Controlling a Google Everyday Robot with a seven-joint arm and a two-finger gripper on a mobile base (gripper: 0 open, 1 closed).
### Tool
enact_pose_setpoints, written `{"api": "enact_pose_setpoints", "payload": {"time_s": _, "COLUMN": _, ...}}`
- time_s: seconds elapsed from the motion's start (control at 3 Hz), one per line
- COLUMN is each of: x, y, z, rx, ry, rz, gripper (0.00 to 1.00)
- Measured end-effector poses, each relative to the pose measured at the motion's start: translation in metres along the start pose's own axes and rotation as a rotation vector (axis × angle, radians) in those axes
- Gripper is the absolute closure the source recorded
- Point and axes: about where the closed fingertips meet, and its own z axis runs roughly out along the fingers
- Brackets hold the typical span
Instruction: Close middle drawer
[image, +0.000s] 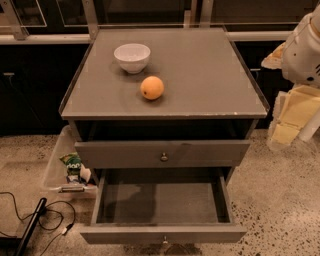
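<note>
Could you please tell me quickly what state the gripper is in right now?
Gripper: at the right edge of view, clear of the open middle drawer; open or closed cannot be told.

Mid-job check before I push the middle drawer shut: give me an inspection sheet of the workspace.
Surface: grey cabinet top holds a white bowl and an orange, not touching.
Job's things: middle drawer pulled far out, inside looks empty; upper drawer slightly out.
Clutter: clear bin with snack packets on the floor, left of the cabinet.
Gripper: gripper at the right edge, beside the cabinet top's right corner, away from both drawers.
Cables: black cable looped on the floor, lower left.
Surroundings: speckled floor; dark units behind.
</note>
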Motion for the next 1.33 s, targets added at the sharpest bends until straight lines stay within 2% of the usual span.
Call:
{"api": "enact_pose_setpoints", "payload": {"time_s": 0.33, "x": 0.000, "y": 0.000, "z": 0.000, "rx": 0.000, "ry": 0.000, "rz": 0.000, "gripper": 0.00}}
{"api": "enact_pose_setpoints", "payload": {"time_s": 0.67, "x": 0.007, "y": 0.010, "z": 0.019, "rx": -0.027, "ry": -0.007, "rz": -0.003, "gripper": 0.00}}
{"api": "enact_pose_setpoints", "payload": {"time_s": 1.0, "x": 0.023, "y": 0.039, "z": 0.062, "rx": -0.091, "ry": -0.027, "rz": -0.011, "gripper": 0.00}}
{"api": "enact_pose_setpoints", "payload": {"time_s": 1.33, "x": 0.048, "y": 0.079, "z": 0.114, "rx": -0.150, "ry": -0.047, "rz": -0.027, "gripper": 0.19}}
